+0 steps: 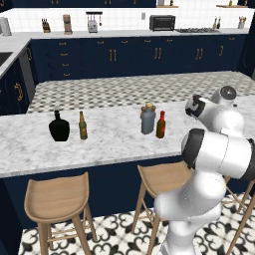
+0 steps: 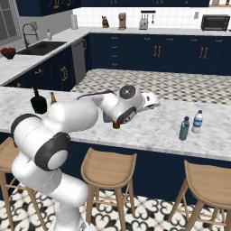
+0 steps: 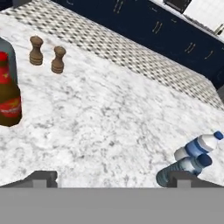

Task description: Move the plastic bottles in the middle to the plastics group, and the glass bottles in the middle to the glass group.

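Below my gripper [image 3: 112, 179] lies the marble bench [image 3: 109, 113], and my two fingertips stand wide apart with nothing between them, so the gripper is released. Just past my right fingertip the slim blue bottle [image 3: 183, 169] stands on the bench touching or nearly touching the clear water bottle [image 3: 199, 146] of the plastics group; from the right base camera they show as a pair, the blue bottle [image 2: 184, 128] just beside the water bottle [image 2: 196, 122]. Far off to my left stands the small red-brown bottle [image 3: 8, 98], close beside the wide grey bottle [image 1: 147, 119]. Well beyond those, farther from my gripper, the glass group stands together: the round black bottle [image 1: 59, 127] and the amber-green beer bottle [image 1: 82, 125]. Ahead, near the bench's far edge, are two small brown shakers [image 3: 46, 56].
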